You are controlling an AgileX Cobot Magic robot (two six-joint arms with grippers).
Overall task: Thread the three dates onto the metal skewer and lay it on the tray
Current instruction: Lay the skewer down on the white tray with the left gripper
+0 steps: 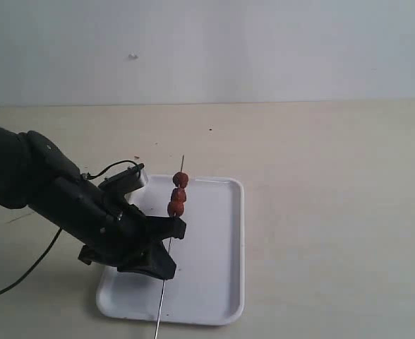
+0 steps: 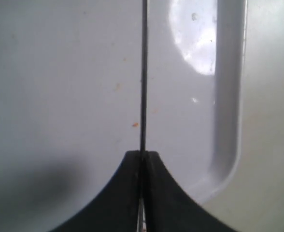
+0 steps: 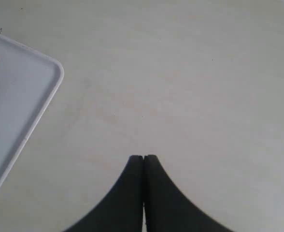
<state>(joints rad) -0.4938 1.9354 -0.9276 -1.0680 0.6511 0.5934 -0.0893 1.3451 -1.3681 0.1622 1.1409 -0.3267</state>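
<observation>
The metal skewer (image 1: 162,296) is pinched near its middle by the left end effector (image 2: 142,155), whose two black fingers are pressed together on the thin rod. In the left wrist view the rod runs straight out from between the fingertips, over the white floor of the tray (image 1: 214,240). In the exterior view the skewer runs roughly along the tray's long direction. Its far tip shows past the far rim, and its other end sticks out beyond the near rim. The three dates (image 1: 178,195) sit on it in a tight row, touching one another, just short of the far tip and ahead of the fingers. They show against the far left part of the tray. Whether they rest on its surface or hang just above it cannot be told.

The tray lies flat on the pale bench (image 1: 334,176). The left arm reaches in low across its left side, with a black cable (image 1: 24,275) trailing behind it over the bench.

The right end effector (image 3: 143,158) has its fingers pressed together on nothing. It hangs over bare bench, well apart from the tray, and only one corner of the tray shows in its wrist view.
</observation>
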